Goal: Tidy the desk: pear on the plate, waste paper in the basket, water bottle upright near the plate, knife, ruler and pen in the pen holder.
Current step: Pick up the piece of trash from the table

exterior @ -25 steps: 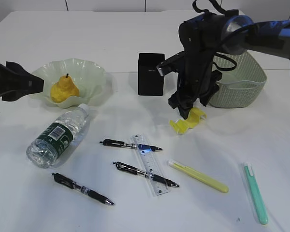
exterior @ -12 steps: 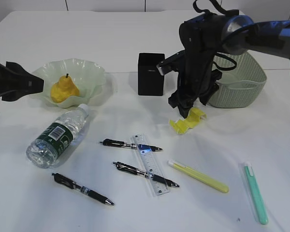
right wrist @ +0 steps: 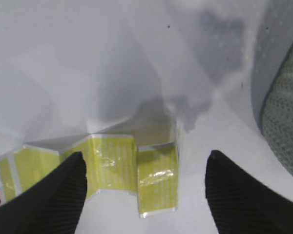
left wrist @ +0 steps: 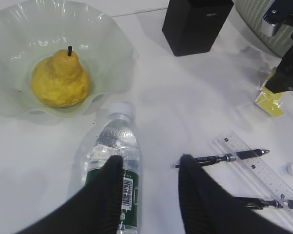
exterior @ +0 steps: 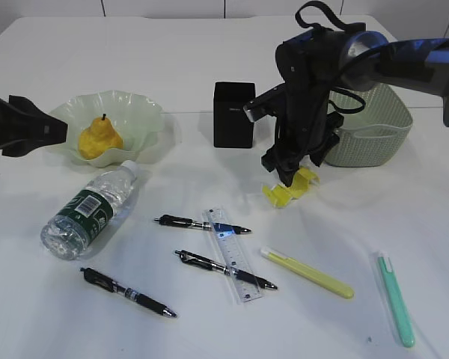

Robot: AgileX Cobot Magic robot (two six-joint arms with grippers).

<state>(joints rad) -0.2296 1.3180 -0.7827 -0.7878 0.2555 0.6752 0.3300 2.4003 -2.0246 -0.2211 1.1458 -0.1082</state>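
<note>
Right pincer hangs low over the folded yellow waste paper on the white bench, its jaws standing wide with a black finger on either side of the crumpled strip and nothing gripped (the wrist view shows the paper lying between them, flat on the surface). Just beside that, to the right, sits the sage green oval basket with woven-pattern sides, and to the left the small black square pen holder stands upright. Over on the left side, the yellow-orange pear with its short dark stem rests inside the pale green glass plate with the ruffled rim. The clear plastic water bottle with the dark green label lies on its side just in front of the plate, cap pointing toward it. Left pincer hovers above the bottle, jaws partly apart and holding nothing, one finger over the label. In the middle of the bench, the clear ruler with black marks lies across two black pens, a third black pen lies near the front, and a yellow knife-like stick and a mint green one lie to the right.
</note>
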